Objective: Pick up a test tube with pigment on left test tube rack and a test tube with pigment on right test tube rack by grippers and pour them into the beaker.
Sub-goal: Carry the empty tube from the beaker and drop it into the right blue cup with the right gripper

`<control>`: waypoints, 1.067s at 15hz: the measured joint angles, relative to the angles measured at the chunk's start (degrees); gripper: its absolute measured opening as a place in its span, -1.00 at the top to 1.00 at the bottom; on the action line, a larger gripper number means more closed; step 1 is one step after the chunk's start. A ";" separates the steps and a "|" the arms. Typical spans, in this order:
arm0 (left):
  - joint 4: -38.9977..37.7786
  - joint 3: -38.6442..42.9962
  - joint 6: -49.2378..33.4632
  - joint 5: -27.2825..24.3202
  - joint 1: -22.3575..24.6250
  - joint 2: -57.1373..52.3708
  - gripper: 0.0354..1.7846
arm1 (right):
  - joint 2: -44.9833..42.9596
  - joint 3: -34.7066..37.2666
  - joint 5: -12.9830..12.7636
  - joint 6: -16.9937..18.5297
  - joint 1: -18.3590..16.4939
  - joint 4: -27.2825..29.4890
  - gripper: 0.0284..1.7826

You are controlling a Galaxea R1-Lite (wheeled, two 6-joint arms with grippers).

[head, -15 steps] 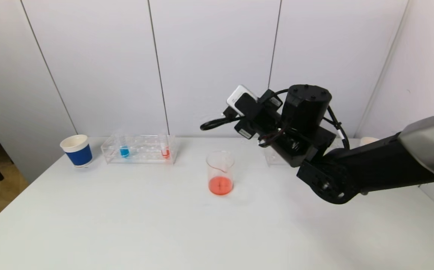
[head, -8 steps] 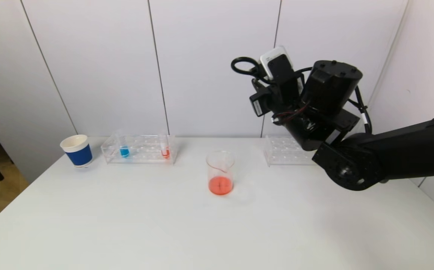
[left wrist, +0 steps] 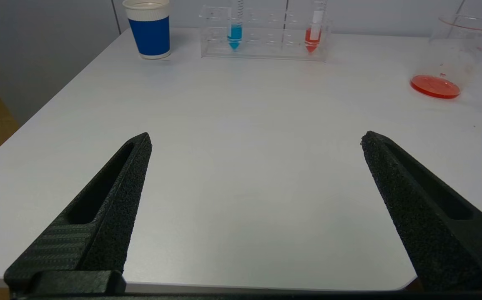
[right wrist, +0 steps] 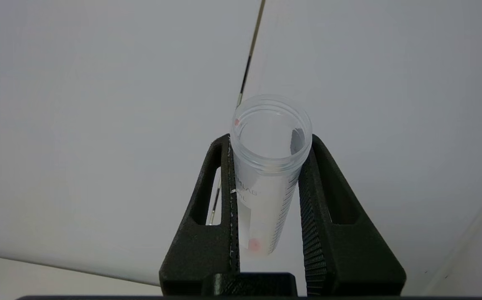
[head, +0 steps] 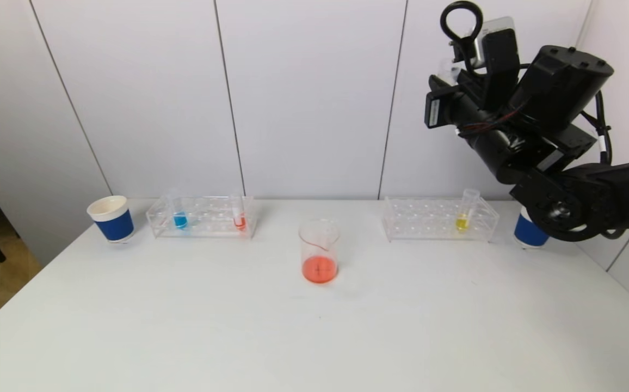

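Note:
The glass beaker (head: pixel 320 253) stands mid-table with red liquid in its bottom. In the left test tube rack (head: pixel 203 218) are a blue-filled tube (head: pixel 180 216) and a red-filled tube (head: pixel 239 216). A yellow-filled tube (head: pixel 464 215) stands in the right test tube rack (head: pixel 434 220). My right arm (head: pixel 532 109) is raised high at the right, above that rack. Its gripper (right wrist: pixel 268 139) is shut on a nearly empty clear tube (right wrist: pixel 264 183) with only red traces inside. My left gripper (left wrist: pixel 255 139) hangs open and empty low over the table's near left part.
A blue paper cup (head: pixel 112 219) stands left of the left rack. Another blue cup (head: pixel 529 231) sits at the far right, partly behind my right arm. The white wall runs close behind the racks.
My right arm has risen and swung right, away from above the beaker, still holding the tube. This uncovered the right rack and its yellow tube. The left gripper stays open.

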 joint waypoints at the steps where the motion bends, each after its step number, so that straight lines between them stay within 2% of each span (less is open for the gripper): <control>1: 0.00 0.00 -0.02 0.00 0.00 0.00 -0.98 | -0.61 0.15 0.02 1.29 -0.74 1.07 0.49; 3: 0.00 0.00 -0.02 0.00 0.01 0.00 -0.98 | -2.44 0.88 0.02 3.83 -2.10 4.85 0.49; 5: 0.00 0.00 -0.02 0.00 0.00 0.00 -0.98 | -5.44 1.40 0.00 7.19 -3.58 11.04 0.49; 8: 0.01 0.00 -0.02 0.00 0.00 0.00 -0.98 | -9.55 1.60 0.02 10.37 -7.77 18.47 0.49; 11: 0.01 0.00 -0.02 0.00 0.00 0.00 -0.98 | -11.40 1.90 0.02 11.93 -13.81 18.97 0.49; 16: 0.00 0.00 0.00 -0.01 0.00 0.00 -0.98 | -10.56 2.45 0.91 17.12 -25.08 18.77 0.49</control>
